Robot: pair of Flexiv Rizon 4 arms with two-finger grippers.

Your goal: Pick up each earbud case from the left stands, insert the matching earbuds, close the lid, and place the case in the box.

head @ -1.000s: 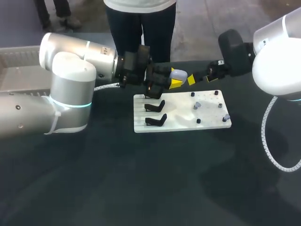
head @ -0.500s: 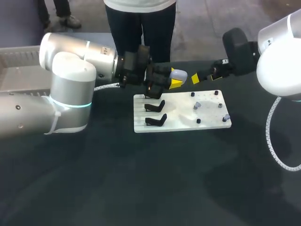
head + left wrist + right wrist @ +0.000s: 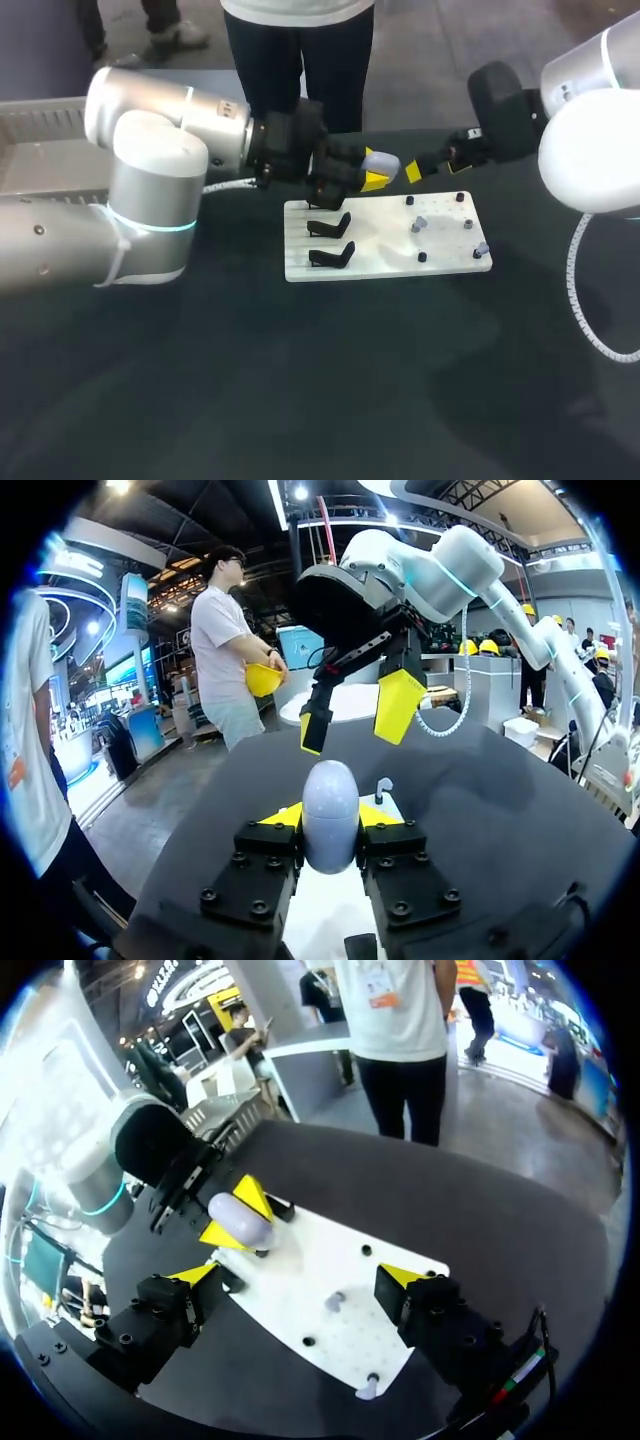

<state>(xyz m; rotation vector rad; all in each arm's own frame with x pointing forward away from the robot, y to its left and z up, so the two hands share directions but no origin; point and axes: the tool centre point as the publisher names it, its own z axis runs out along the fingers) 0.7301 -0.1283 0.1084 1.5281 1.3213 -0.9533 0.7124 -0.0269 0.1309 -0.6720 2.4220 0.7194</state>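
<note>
Pale lavender earbud case (image 3: 330, 815) is pinched tight between my left claw's (image 3: 375, 172) fingers, up over the far edge of the white board (image 3: 390, 262). My right claw (image 3: 298, 1275) hangs wide open with nothing in it, facing the case near that same edge.

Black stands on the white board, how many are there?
2 show, both empty, on the left of the white board: one stand further back, another nearer the robot. The left gripper, shut on the earbud case, may hide a third.
</note>
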